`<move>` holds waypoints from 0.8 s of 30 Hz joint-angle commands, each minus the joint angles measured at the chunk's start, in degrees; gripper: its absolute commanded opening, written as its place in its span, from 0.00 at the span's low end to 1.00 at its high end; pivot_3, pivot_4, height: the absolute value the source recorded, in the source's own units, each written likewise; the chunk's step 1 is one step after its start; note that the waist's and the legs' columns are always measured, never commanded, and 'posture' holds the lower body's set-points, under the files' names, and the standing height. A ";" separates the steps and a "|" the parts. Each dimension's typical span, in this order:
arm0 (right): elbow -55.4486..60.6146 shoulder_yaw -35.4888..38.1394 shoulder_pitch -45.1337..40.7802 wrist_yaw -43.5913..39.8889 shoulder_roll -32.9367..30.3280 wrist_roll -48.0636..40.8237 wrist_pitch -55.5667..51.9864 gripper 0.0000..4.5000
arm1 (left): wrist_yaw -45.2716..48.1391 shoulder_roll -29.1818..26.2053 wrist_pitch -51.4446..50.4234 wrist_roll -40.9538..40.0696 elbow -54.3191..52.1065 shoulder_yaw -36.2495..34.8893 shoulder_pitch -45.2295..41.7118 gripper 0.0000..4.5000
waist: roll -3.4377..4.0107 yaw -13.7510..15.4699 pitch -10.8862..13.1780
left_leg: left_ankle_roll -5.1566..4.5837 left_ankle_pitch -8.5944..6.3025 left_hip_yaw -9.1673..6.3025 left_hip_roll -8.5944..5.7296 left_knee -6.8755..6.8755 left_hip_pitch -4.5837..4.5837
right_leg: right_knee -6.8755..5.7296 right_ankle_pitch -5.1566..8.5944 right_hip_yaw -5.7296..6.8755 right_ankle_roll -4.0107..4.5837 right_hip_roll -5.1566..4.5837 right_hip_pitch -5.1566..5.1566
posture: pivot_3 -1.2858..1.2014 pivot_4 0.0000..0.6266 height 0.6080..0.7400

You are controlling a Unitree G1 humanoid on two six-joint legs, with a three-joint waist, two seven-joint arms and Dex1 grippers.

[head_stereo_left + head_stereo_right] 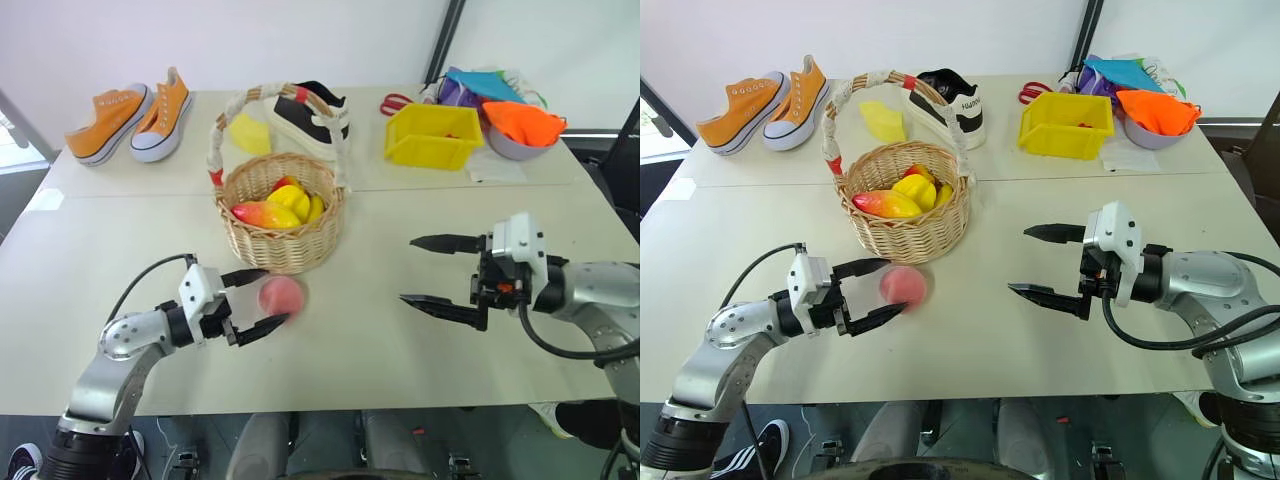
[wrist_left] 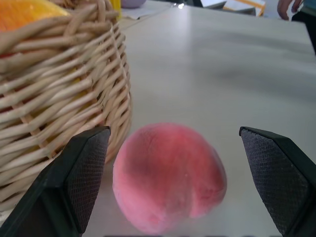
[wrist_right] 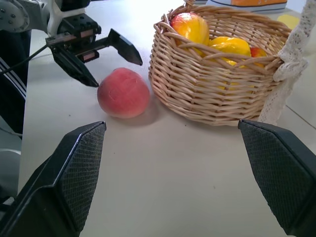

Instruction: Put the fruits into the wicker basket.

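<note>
Peach (image 1: 281, 296): on tabletop (image 1: 400, 340), just beside basket (image 1: 283, 240), between my left hand's (image 1: 254, 300) wide fingers. Right hand (image 1: 440, 275): wide, empty, well apart.

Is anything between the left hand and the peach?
Nothing visible. The left hand is open, its fingers either side of the peach, which lies on the table beside the wicker basket.
</note>
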State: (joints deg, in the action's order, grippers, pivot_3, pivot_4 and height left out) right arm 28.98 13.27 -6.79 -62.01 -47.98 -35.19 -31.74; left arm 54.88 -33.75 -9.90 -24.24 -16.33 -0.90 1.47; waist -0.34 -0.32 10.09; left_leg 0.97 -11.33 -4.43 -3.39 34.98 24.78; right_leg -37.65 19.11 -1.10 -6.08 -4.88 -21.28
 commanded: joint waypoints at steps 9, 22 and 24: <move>0.44 -0.10 0.35 -1.67 -2.78 -0.40 3.04 0.99 | -0.56 -0.15 -0.08 2.29 1.86 0.92 -1.47 1.00 | 0.00 0.85 0.00 | 0.00 0.00 0.01 0.00 0.03 0.04 | 0.01 0.04 0.00 0.08 -0.01 -0.02 | 0.52 0.24 1.00; -0.72 -2.20 -2.24 -0.30 -2.68 0.01 3.28 1.00 | 0.13 0.90 2.20 1.13 3.62 0.15 -0.42 0.67 | 0.00 1.01 0.00 | 0.00 0.00 0.01 0.00 0.04 0.07 | 0.05 0.00 0.01 0.01 -0.01 -0.03 | 0.52 0.24 1.00; -1.01 -2.32 -2.61 -0.19 -2.55 -0.20 3.32 1.00 | 0.69 0.98 2.45 -0.95 2.76 -1.39 0.45 0.67 | 0.00 0.98 0.00 | 0.00 0.00 0.01 0.00 0.03 0.07 | 0.05 -0.01 0.01 0.00 -0.01 -0.03 | 0.52 0.24 1.00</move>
State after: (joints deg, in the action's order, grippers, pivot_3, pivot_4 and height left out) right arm 27.57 10.19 -8.46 -62.32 -50.61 -34.95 -29.53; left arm 54.95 -32.88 -8.34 -23.05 -11.94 -0.02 1.29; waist -0.33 0.66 10.08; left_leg 0.97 -11.33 -4.43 -3.39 35.01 24.85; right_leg -37.61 19.10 -1.09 -6.09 -4.89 -21.31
